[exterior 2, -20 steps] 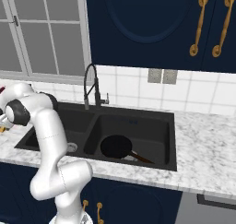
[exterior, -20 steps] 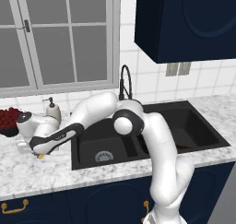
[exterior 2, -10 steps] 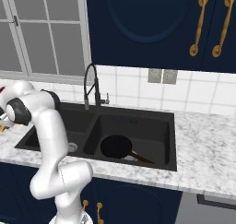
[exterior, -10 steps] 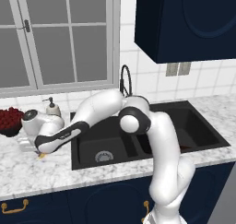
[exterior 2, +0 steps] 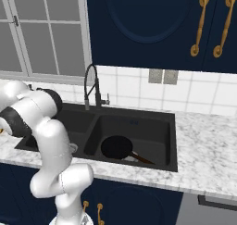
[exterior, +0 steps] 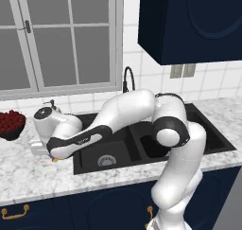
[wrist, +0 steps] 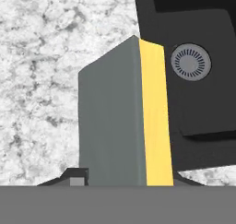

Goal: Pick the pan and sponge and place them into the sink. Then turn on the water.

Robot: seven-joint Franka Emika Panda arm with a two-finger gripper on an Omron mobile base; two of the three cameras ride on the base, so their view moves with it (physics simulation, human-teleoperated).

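My gripper [wrist: 126, 179] is shut on the sponge [wrist: 122, 121], which has a grey-green face and a yellow layer. It hangs just over the marble counter left of the sink [wrist: 193, 103]. In the left base view the gripper [exterior: 53, 157] is low at the counter's left, with a sliver of yellow sponge [exterior: 56, 160] under it. The black pan [exterior 2: 118, 147] lies in the right basin of the sink [exterior 2: 139, 127], its handle pointing right. No water shows at the black gooseneck faucet [exterior 2: 90, 87].
A dark bowl of red fruit [exterior: 10, 122] stands on the counter at the far left. A soap dispenser [exterior: 49, 103] peeks out behind the arm. The left basin's silver drain [exterior: 107, 161] lies close to the gripper. A window runs behind the sink.
The jaws have closed in on the sponge. The arm has shifted to the right.
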